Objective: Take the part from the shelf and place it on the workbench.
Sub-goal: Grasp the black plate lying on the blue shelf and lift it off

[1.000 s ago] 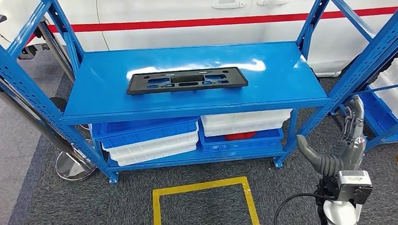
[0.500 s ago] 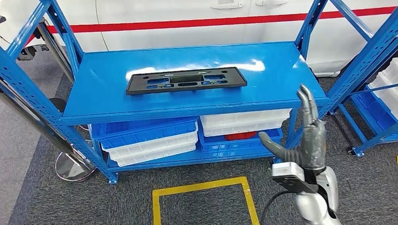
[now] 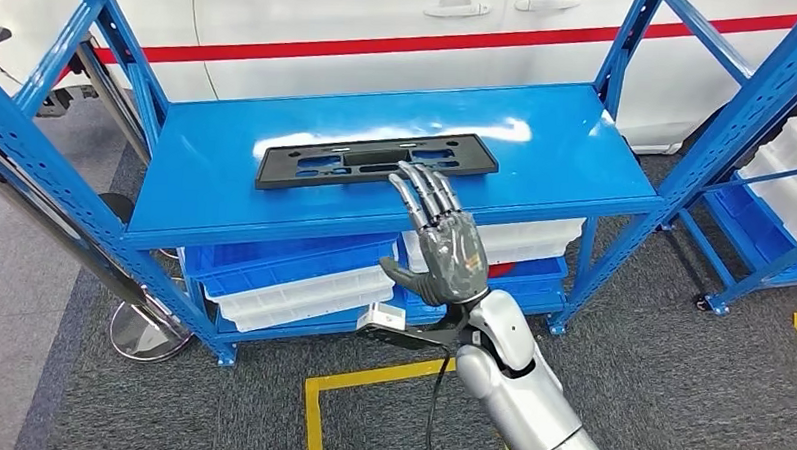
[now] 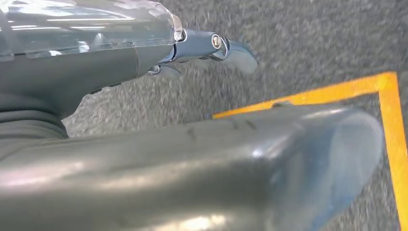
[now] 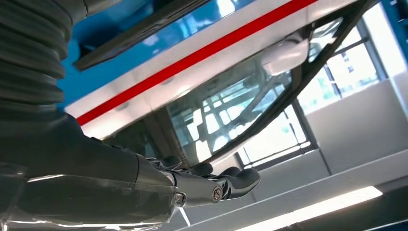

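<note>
Head view. Right hand raised in front of the blue shelf, back toward the camera, fingers straight and apart, thumb out to the side — holding nothing. Black part flat on the shelf top, just beyond the fingertips; fingertips overlap its near edge in the picture, but contact or a gap above it cannot be told. Long axis of the part crosswise to the pointing fingers, running off to both sides of them, more of it on the thumb side. Below the palm, stacked white and blue bins on the lower level. Yellow floor marking back beside the forearm. White car body with a red stripe well beyond the part.

Left wrist view. Left hand over grey carpet, close to a yellow line; thumb large in the foreground, dark fingers only partly seen — spread or curled, cannot tell. Nothing seen held.

Right wrist view. Right hand again, dark fingers extended and clear of any object; dark edge of the part ahead of them against the blue, red stripe and a car window past it.

Judgement: right hand far nearer the part — reach stage, grasp not yet made. Likely needed: fingers over the near long edge, grip across the narrow width.
</note>
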### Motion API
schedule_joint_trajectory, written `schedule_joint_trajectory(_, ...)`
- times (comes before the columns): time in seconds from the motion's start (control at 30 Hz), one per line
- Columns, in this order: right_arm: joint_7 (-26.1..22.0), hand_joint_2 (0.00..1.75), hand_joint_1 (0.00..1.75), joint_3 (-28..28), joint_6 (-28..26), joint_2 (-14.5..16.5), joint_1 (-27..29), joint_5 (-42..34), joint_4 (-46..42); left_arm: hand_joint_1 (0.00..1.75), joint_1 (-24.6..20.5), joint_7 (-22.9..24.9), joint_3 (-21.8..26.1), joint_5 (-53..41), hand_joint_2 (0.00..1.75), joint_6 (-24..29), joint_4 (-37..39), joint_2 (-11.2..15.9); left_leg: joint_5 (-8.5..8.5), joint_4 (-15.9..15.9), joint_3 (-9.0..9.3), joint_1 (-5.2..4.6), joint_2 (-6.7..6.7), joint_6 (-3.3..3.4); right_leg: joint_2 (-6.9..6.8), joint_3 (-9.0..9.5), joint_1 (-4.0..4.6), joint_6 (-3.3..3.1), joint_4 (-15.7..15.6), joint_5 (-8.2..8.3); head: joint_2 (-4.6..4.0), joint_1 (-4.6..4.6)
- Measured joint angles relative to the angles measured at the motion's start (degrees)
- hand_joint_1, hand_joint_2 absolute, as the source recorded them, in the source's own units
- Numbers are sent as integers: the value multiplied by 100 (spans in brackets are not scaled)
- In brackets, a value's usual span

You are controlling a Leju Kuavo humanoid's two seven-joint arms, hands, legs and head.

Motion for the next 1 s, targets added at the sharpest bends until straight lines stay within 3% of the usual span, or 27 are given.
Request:
schedule_joint_trajectory(0.07,5,175,0,56,110,76,-48,-4,75,0,-10,20,-1,26,0,-36,0,-29,58,-128,67,33,16,37,-8,-245,7,-3,472,-241,0,1)
schedule_joint_trajectory(0.13,13,175,0,103,267,123,-64,9,163,0,-9,38,-1,50,0,-45,0,-38,53,-140,74,32,15,47,-7,-682,12,6,1214,-510,0,1)
schedule_joint_trajectory(0.17,23,175,0,117,352,137,-62,22,220,0,-1,49,0,62,0,-48,0,-39,41,-132,76,32,9,42,-8,-847,10,13,1442,-520,0,1)
schedule_joint_trajectory(0.2,35,175,0,130,427,155,-62,45,278,0,8,58,0,71,0,-50,0,-42,25,-117,80,34,2,29,-11,-915,6,17,1457,-411,0,1)
schedule_joint_trajectory(0.27,54,175,0,150,514,206,-76,88,373,0,19,69,0,76,0,-54,0,-51,-36,-49,89,46,-11,-18,-18,-745,-9,19,881,61,0,1)
schedule_joint_trajectory(0.33,58,175,0,176,557,282,-118,111,473,0,12,68,0,77,0,-58,0,-61,-116,50,59,31,-16,-95,-15,-514,0,-15,289,336,0,-1)
schedule_joint_trajectory(0.5,7,175,0,227,636,473,-225,114,757,0,-1,50,0,81,0,-75,1,-71,-241,194,-8,49,-7,-270,10,-474,42,-226,125,316,0,-4)
schedule_joint_trajectory(0.57,-33,175,0,261,672,574,-309,111,891,0,-4,19,0,90,0,-72,1,-73,-510,699,-252,59,-3,-315,2,-457,31,-286,107,314,0,-4)
schedule_joint_trajectory(0.63,-76,175,0,292,681,651,-369,81,1045,0,4,-5,0,110,0,-60,1,-74,-816,1499,-676,61,-2,-336,-7,-454,49,-315,107,301,0,-4)
schedule_joint_trajectory(0.67,-96,175,0,303,680,686,-389,55,1132,0,14,-12,0,122,0,-48,2,-74,-853,1756,-830,61,-2,-336,-7,-449,60,-324,108,295,0,-4)
schedule_joint_trajectory(0.7,-114,175,0,311,676,721,-412,23,1222,0,25,-16,0,132,0,-36,2,-74,-778,1800,-885,61,-2,-328,-5,-440,68,-328,109,289,0,-5)
schedule_joint_trajectory(0.73,-129,175,0,318,673,758,-443,-4,1307,0,33,-18,0,138,0,-24,2,-74,-596,1608,-827,60,-2,-312,1,-425,73,-327,110,281,0,-4)
schedule_joint_trajectory(0.8,-170,175,0,334,648,841,-531,-73,1469,0,35,-19,0,145,0,-6,2,-73,-158,813,-495,52,-3,-262,11,-388,82,-306,110,259,0,-4)
schedule_joint_trajectory(0.83,-194,175,0,341,626,881,-587,-105,1551,0,33,-19,0,153,0,0,2,-73,-31,470,-348,39,-6,-232,17,-383,90,-283,113,251,0,-4)
schedule_joint_trajectory(0.87,-215,175,0,347,600,916,-638,-143,1630,0,31,-19,0,163,0,6,2,-73,22,265,-262,25,-10,-206,19,-385,97,-255,111,249,0,-4)
schedule_joint_trajectory(1.0,-239,175,0,354,530,1017,-769,-293,1899,0,49,-19,4,202,0,43,2,-79,5,139,-217,29,-19,-83,7,-395,106,-119,124,213,0,-4)
